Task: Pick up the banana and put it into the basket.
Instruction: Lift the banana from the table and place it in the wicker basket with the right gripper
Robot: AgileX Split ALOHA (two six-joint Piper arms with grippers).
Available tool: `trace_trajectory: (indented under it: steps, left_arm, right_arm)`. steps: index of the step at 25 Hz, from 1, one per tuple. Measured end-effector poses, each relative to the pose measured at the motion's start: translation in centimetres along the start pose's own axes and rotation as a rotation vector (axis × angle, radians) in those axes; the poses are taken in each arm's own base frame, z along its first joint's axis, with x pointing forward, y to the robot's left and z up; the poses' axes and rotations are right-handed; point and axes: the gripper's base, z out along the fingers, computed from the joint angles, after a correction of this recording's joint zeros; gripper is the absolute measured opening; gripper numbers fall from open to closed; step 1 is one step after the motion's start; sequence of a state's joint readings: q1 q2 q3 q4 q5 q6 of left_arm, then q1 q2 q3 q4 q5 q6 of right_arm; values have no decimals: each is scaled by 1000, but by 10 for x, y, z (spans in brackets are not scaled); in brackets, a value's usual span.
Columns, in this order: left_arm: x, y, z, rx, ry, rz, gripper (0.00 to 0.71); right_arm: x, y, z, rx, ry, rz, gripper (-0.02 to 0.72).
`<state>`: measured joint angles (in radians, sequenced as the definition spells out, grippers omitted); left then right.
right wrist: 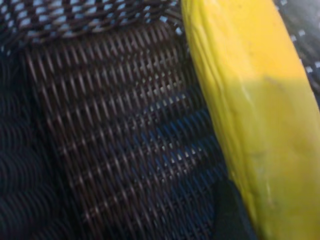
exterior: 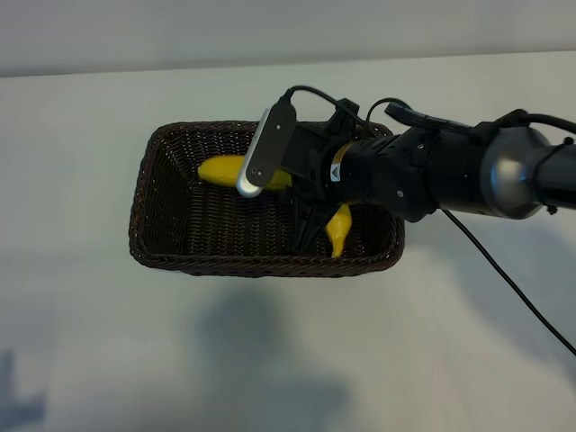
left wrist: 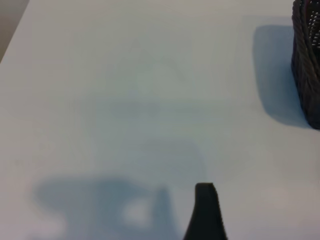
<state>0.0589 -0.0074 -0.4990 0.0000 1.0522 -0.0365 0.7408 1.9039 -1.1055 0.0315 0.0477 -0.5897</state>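
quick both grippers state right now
left gripper: open, holding nothing, parked over the table.
right gripper: closed on the curved yellow banana, inside the dark brown wicker basket.

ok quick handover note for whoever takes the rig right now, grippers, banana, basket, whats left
Right gripper: down inside the basket, shut on the banana; one of its fingers lies against the peel.
Left gripper: parked over bare table beside the basket, open, holding nothing.
Done: banana picked up and carried over the basket floor.
Left: release the banana, lift the right arm clear.
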Motion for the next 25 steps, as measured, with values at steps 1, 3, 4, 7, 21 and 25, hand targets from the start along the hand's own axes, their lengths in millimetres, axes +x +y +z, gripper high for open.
trace_trajectory:
  steps: [1,3,4,7,21,25]
  left_arm:
    - [0,0,0,0,0,0,578]
    - [0,0,0,0,0,0,578]
    - [0,0,0,0,0,0,578]
    - [0,0,0,0,0,0,578]
    - [0,0,0,0,0,-1,578]
    - [0,0,0,0,0,-1,578]
  right_arm:
    - [2,1,2,-4,6,-6,426]
    - [3,2,5,-8,13,-23,426]
    - [4,2,6,-9,14,-29,426]
    - [5,3,8,-9,13,-47,426]
    - [3,2,17,23,-29,-30,426]
    - [3,2,17,25,-33,-31,431]
